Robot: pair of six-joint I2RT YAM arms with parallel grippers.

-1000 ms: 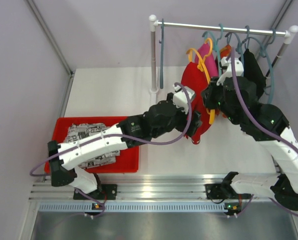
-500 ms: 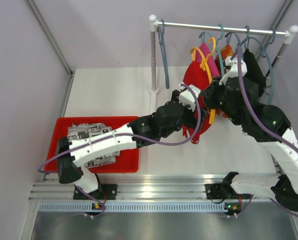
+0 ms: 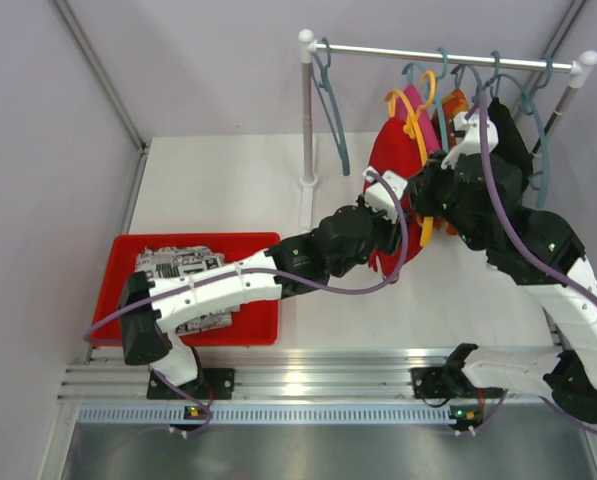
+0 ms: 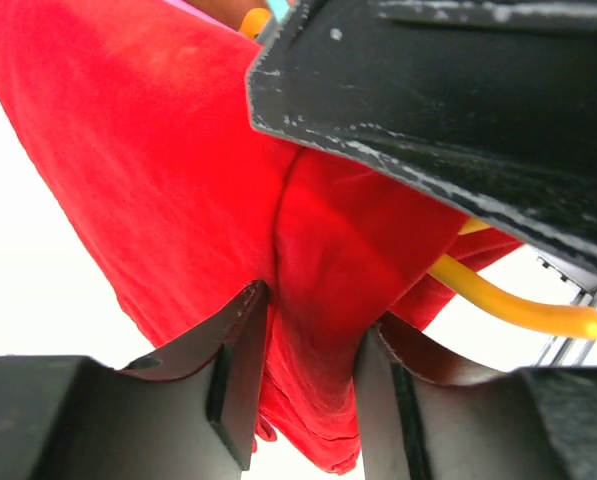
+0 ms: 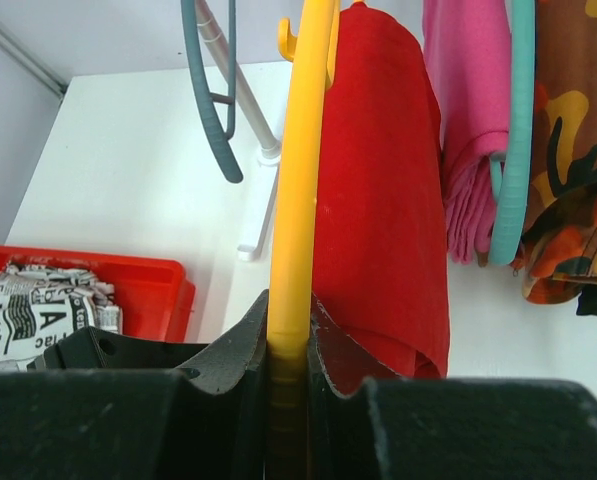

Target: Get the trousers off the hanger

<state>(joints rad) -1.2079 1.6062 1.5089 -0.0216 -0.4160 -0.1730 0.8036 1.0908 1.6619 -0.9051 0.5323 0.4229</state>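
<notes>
Closing on the red trousers [image 4: 168, 160], left claw [image 4: 308, 335]; right claw [image 5: 290, 325] clenched on yellow hanger [image 5: 303, 150].

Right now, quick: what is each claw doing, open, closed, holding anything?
Left claw: closing on a fold of the red trousers.
Right claw: closed on the yellow hanger.

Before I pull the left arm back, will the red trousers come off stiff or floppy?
Probably floppy: the red trousers bunch into a fold between the fingers of the left gripper. Likely light, hanging limp over the yellow hanger that the right gripper clamps.
</notes>
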